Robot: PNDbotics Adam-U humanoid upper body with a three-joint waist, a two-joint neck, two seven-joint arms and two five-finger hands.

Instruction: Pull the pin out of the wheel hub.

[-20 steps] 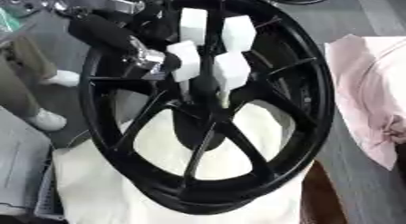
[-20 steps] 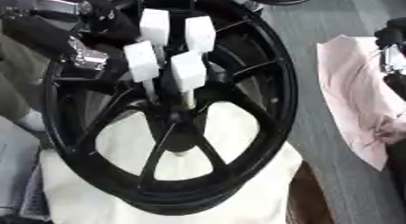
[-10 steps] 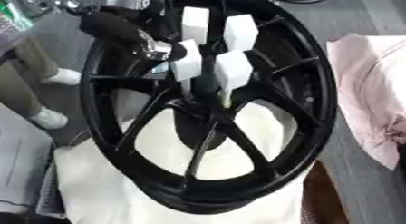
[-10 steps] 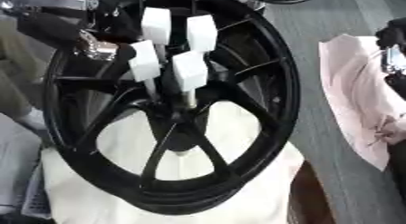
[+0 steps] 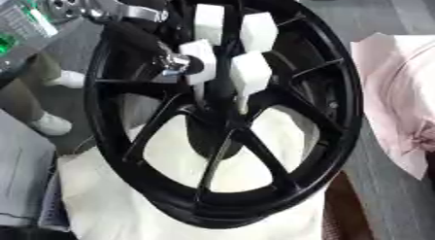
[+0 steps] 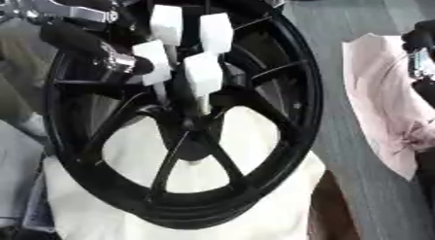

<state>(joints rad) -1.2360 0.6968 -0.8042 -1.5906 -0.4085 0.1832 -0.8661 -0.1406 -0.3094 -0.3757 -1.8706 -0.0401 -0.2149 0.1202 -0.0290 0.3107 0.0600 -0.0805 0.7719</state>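
Observation:
A black spoked wheel hub [image 5: 340,117] lies tilted on a white cloth [image 5: 127,205]. Several white block-headed pins stand up from its centre. My left hand [image 5: 140,37] reaches in from the upper left. Its fingers curl beside the left front pin [image 5: 202,52], and a silver-tipped finger [image 5: 174,64] presses against the pin's left side. The other pins [image 5: 251,74] stand free beside it. My right hand [image 6: 421,49] shows only as dark parts at the right edge of the right eye view, above the pink cloth.
A crumpled pink cloth [image 5: 399,88] lies on the grey surface to the right of the wheel. A brown edge [image 5: 340,205] shows beneath the white cloth at the lower right. A trouser leg and white shoe [image 5: 47,122] stand at the left.
My left hand has edged slightly right, up against the left front pin. The wheel and the other pins stay put.

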